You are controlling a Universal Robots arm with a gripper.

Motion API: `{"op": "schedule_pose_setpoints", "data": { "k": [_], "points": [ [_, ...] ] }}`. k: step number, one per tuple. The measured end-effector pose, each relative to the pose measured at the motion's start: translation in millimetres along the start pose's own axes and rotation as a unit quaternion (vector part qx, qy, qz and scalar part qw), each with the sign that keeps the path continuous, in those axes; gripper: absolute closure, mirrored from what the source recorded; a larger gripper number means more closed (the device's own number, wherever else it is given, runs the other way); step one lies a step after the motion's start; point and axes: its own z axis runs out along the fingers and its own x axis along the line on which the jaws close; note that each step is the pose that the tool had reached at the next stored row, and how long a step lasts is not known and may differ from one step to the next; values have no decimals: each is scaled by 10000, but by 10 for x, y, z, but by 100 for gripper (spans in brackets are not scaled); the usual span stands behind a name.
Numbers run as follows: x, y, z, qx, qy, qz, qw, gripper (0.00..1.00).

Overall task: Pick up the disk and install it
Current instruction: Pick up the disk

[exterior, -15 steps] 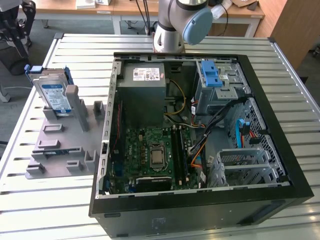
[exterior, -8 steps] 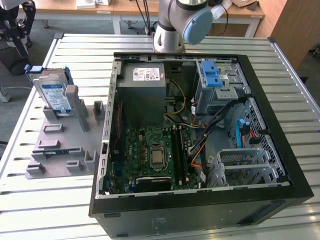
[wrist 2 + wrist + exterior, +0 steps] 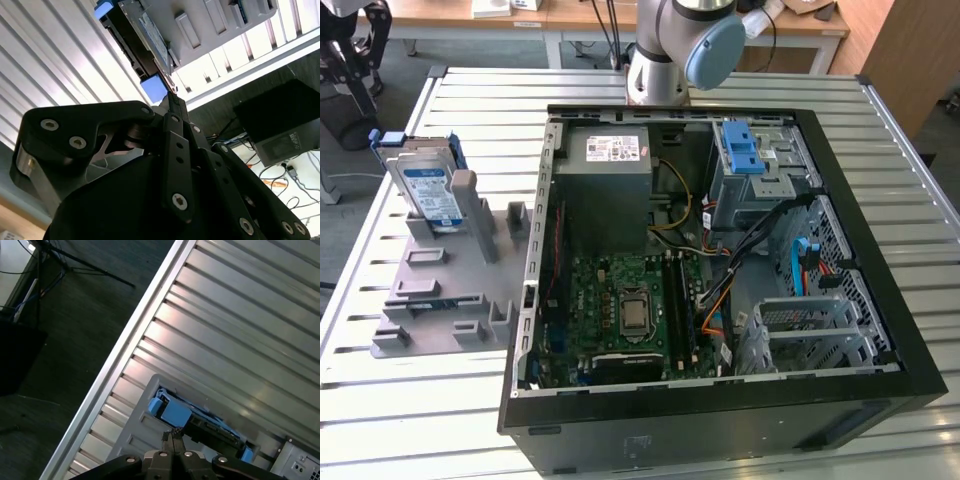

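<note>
At the exterior view's left, in the upper left of the frame, the disk [image 3: 428, 188] stands on edge in a grey plastic holder [image 3: 440, 270] on the slatted metal table [image 3: 470, 100]. Its long axis is roughly upright and leans back, with the labelled silver face toward the camera and blue rails on its sides. In the first wrist view the pincer [image 3: 171, 434] is clenched on nothing, tips pressed together. It aims at the disk's blue end tab, so the disk lies straight ahead (whether tip and tab touch, we cannot tell). Further right in the exterior view lies the open black computer case [image 3: 910, 330]. Inside are a matte grey power-supply box [image 3: 615, 170], a green circuit board [image 3: 620, 300] and, toward the upper right, a blue plastic latch [image 3: 745, 150].
</note>
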Motion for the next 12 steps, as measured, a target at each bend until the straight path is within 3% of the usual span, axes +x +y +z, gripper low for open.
{"op": "schedule_pose_setpoints", "data": {
  "k": [4,12],
  "points": [
    [0,0,0,3,9,-218,9998,89],
    [0,0,0,7,26,-614,9981,89]
  ]
}}
